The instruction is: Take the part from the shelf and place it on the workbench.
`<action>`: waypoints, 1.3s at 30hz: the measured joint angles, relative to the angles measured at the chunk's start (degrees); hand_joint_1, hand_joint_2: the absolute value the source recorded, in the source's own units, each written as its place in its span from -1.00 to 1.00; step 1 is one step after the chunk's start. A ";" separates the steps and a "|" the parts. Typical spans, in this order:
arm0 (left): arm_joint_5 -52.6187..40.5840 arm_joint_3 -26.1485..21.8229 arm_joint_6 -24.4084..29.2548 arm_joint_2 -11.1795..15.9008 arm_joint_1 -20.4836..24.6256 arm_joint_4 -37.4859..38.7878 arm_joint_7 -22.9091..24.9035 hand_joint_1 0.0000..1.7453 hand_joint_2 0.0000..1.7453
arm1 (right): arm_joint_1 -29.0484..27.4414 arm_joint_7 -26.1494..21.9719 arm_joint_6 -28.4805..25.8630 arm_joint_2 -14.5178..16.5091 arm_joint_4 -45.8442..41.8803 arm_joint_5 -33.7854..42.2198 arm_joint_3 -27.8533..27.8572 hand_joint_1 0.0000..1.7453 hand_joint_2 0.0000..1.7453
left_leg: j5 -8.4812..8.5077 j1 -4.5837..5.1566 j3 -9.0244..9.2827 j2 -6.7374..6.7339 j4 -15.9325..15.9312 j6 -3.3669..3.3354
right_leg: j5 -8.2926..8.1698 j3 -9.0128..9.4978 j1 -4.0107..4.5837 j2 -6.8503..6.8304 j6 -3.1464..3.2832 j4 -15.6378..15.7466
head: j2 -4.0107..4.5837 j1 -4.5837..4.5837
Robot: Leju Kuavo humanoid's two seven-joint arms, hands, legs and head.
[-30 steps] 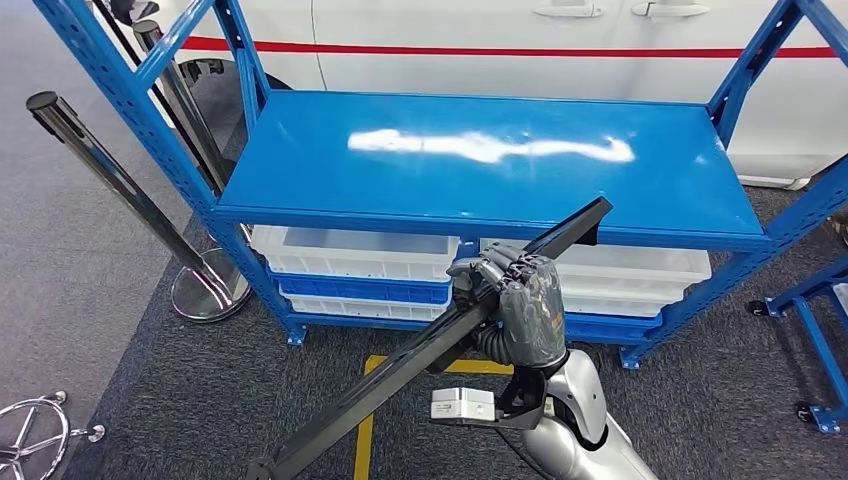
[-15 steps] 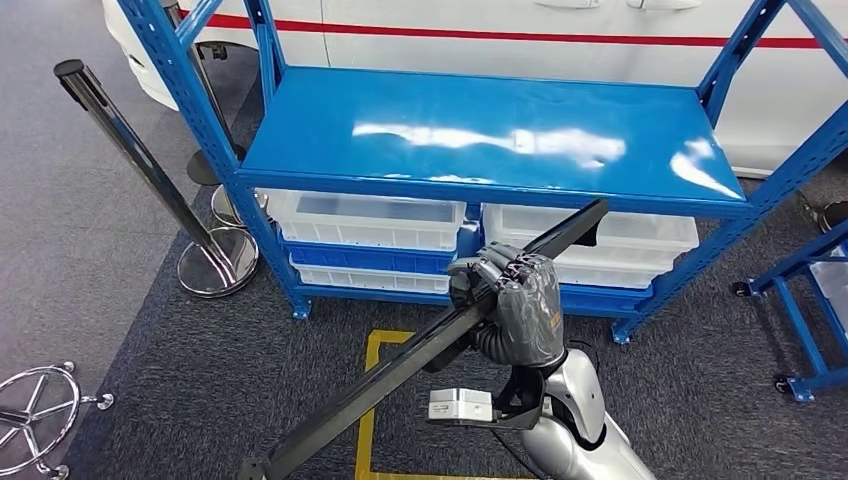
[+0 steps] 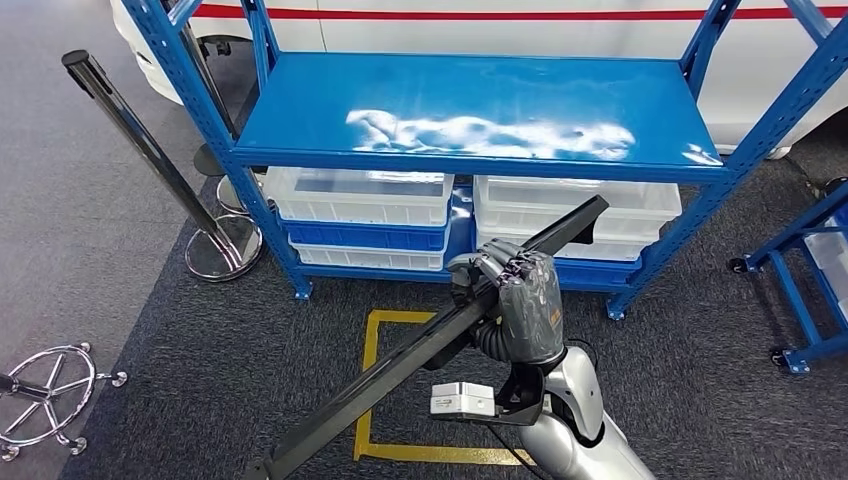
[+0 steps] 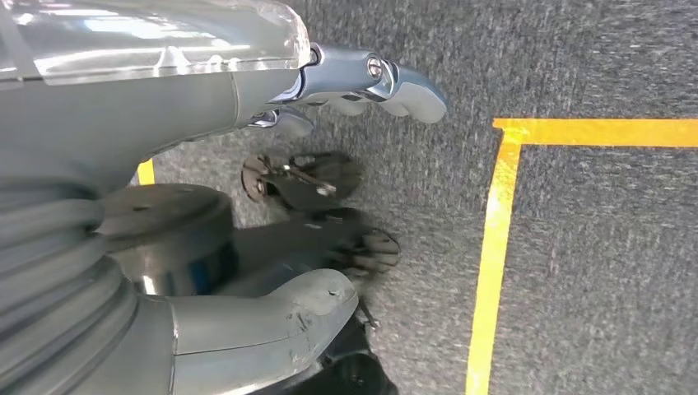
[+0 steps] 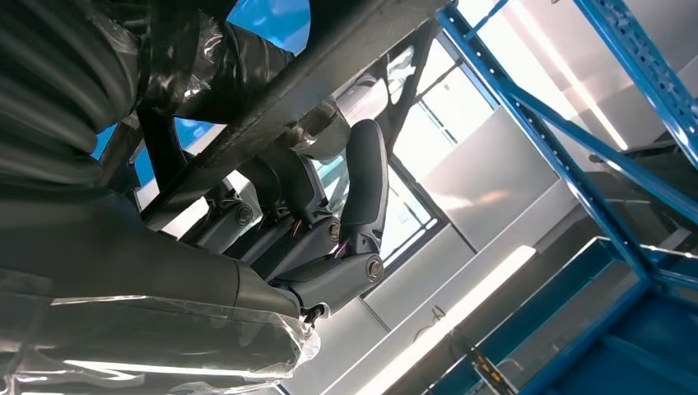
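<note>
— Head view first: where's the part (image 3: 430, 345)?

— It's a long black bar, slanting from low on the left up to the right, with its upper end in front of the white bins (image 3: 575, 210). The right hand (image 3: 520, 300) holds it nearer its upper end, fingers wrapped over the top of it. It hangs in the air in front of the shelf (image 3: 480, 110), clear of the shelf board.

— Does the right wrist view agree?

— Yes. The bar (image 5: 329, 62) crosses that picture as a dark beam with the hand's (image 5: 272, 206) dark fingers (image 5: 366, 177) curled round it. Blue shelf posts run behind.

— And the left hand (image 4: 247, 164)?

— Its wrist view shows it hanging over the grey carpet (image 4: 593, 66), holding nothing. The grey thumb (image 4: 272, 317) and a pale finger (image 4: 387, 78) stand apart, with dark castors blurred between them.

— What surrounds the robot?

— The blue shelf's upper board is glossy and bare; below it sit white bins on blue ones. A yellow line (image 3: 375, 385) marks a square on the carpet under the bar. To the left stands a chrome post (image 3: 140, 150) on a round base, and a chrome chair base (image 3: 45, 390) lies nearer. A white vehicle (image 3: 480, 25) with a red stripe is behind the shelf. Another blue frame (image 3: 805, 280) on castors stands at the right.
</note>
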State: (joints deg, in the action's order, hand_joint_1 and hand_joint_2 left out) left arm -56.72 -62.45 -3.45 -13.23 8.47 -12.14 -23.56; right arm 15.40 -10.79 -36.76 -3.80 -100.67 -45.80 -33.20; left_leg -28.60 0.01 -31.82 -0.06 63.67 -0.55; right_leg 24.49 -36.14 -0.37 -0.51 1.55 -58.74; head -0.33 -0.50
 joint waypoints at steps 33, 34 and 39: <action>2.38 -0.08 1.58 0.22 1.46 -0.01 0.98 -1.00 1.00 | 6.67 1.03 1.50 0.25 0.41 4.29 4.43 1.00 1.00 | -2.76 0.21 5.85 -0.03 -5.76 -0.92 | -3.06 -3.64 -0.15 0.08 -0.66 -1.28 | 0.00 -0.02; 2.55 -0.10 1.62 0.24 1.55 -0.01 0.93 -1.00 1.00 | 6.75 0.96 1.46 0.24 0.41 4.38 4.59 1.00 1.00 | -2.83 0.39 6.36 -0.03 -7.33 -0.98 | -3.85 -3.68 -0.25 0.03 -1.04 -0.83 | 0.00 -0.02; 4.15 -0.59 1.63 0.13 1.52 0.01 0.56 -1.00 1.00 | 6.99 0.79 1.32 0.07 0.60 4.58 5.20 1.00 1.00 | 1.91 -0.06 3.23 -0.64 -9.13 -2.03 | 3.02 -5.76 -0.24 0.53 -2.38 -5.25 | 0.00 0.05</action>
State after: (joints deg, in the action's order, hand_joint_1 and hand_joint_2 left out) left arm -52.57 -63.04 -1.82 -13.10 9.99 -12.13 -23.00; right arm 22.39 -10.01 -35.45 -3.73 -100.08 -41.22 -27.99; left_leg -26.69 -0.05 -28.59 -0.69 54.54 -2.58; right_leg 27.52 -41.91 -0.61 0.02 -0.83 -63.99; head -0.33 -0.44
